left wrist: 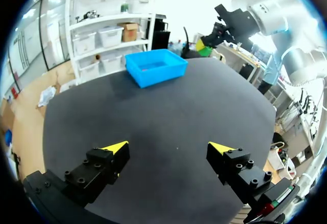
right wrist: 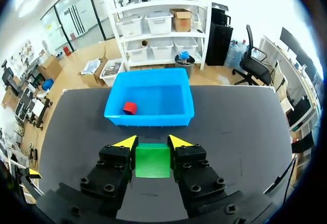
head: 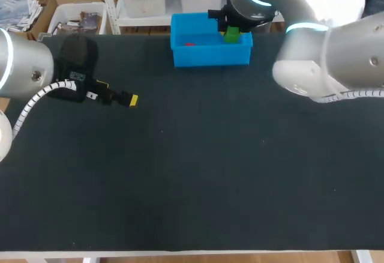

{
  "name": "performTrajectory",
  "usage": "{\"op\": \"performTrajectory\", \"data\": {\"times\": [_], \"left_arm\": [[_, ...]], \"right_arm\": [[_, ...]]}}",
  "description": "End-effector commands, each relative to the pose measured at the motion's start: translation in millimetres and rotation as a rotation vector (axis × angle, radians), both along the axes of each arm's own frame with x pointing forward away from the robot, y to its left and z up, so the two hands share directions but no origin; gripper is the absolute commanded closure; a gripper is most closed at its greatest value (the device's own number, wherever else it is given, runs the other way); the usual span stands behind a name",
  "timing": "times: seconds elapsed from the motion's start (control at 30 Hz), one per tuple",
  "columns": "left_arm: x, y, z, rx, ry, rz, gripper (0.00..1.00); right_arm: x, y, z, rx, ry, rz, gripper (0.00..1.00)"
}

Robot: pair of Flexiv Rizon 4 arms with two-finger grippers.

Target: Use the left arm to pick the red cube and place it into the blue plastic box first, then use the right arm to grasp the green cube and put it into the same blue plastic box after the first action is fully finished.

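Note:
The blue plastic box stands at the table's far edge, and the red cube lies inside it near its left side. My right gripper hangs over the box's right part, shut on the green cube. In the right wrist view the green cube is clamped between the yellow-tipped fingers, with the box and the red cube ahead of them. My left gripper hovers at the left of the table, open and empty; its wrist view shows the gripper facing the distant box.
The black table top stretches wide between the arms and toward the front edge. My right arm's bulky elbow hangs over the table's right rear.

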State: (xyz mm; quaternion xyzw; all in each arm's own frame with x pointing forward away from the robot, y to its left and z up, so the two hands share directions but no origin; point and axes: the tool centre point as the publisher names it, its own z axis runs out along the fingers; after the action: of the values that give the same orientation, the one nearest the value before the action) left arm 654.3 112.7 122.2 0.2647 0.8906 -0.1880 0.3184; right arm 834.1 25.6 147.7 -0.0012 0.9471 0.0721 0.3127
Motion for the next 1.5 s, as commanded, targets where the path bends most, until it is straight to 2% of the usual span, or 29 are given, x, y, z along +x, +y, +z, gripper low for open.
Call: {"op": "performTrajectory", "data": {"times": [0.03, 0.4, 0.77, 1.03, 1.5], "left_arm": [[0.5, 1.4, -1.0, -0.006, -0.002, -0.005, 0.0], [0.5, 1.4, -1.0, -0.006, -0.002, -0.005, 0.0], [0.5, 1.4, -1.0, -0.006, -0.002, -0.005, 0.0], [0.5, 1.4, -1.0, -0.006, -0.002, -0.005, 0.0], [0.5, 1.4, -1.0, -0.006, -0.002, -0.005, 0.0]], "right_arm": [[-3.0, -3.4, -3.2, 0.02, -0.142, -0.019, 1.0], [16.8, -4.6, -5.2, 0.051, -0.157, -0.018, 1.0], [65.3, -6.3, -16.2, 0.082, -0.151, -0.015, 1.0], [101.3, -0.9, -33.0, 0.12, -0.138, 0.004, 1.0], [135.5, 14.1, -46.2, 0.151, -0.118, 0.023, 1.0]]}}
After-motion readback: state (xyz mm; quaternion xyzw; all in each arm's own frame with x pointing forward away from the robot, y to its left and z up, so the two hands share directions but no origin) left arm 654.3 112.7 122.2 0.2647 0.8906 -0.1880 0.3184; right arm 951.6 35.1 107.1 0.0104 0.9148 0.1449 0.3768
